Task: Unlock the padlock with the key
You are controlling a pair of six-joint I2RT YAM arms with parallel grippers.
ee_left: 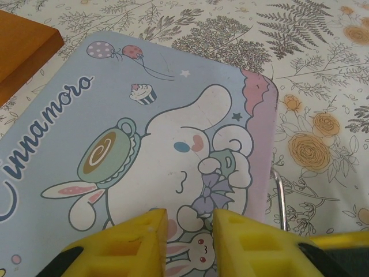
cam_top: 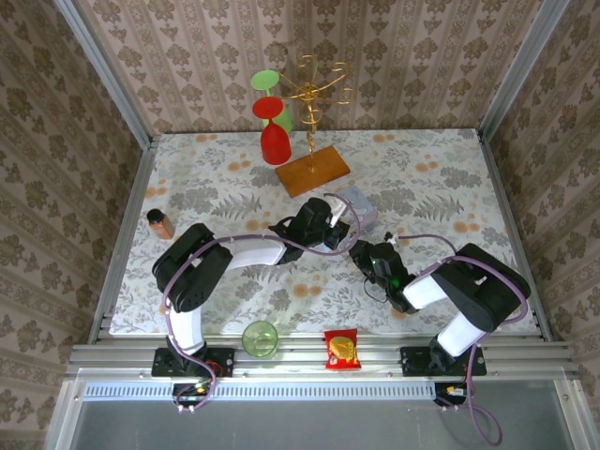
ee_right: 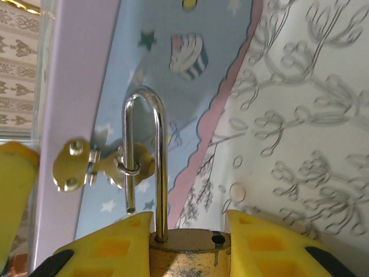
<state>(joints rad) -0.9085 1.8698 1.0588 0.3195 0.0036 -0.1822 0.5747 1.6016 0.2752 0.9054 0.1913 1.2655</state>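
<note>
Nearest your arm bases, at the front edge of the bench (cam_top: 441, 187), there is a green cup (cam_top: 260, 337) with a red-and-yellow snack packet (cam_top: 342, 349) just to its right. Further in, your right pincer (ee_right: 187, 222) is closed onto the padlock (ee_right: 184, 257), with a yellow finger (ee_right: 109, 254) tight against each side of the brass body. The shackle (ee_right: 144, 101) stands up from the body. Its long leg is seated; the end of the short leg hangs free above the body, out of its socket. That short leg passes through the ring of a small gold hasp (ee_right: 72, 167) fixed to the pastel tin box (ee_left: 63, 138), so the padlock sits at the tin's side, about mid-bench. Your left pincer (ee_left: 189, 225) is over the tin's printed lid with its jaws partly apart; the lid artwork shows in the gap and nothing is gripped between them. You cannot tell whether the tips press on the lid. From that wrist the shackle shows as a thin silver bend past the lid's right edge. Near the bench's left side a small brown bottle (cam_top: 161, 223) stands upright. Beyond the tin is a wooden base (cam_top: 312, 172) carrying a gold wire rack (cam_top: 314, 89). A red glass (cam_top: 275, 145) and a green glass (cam_top: 265, 80) hang upside down from its left arms.
</note>
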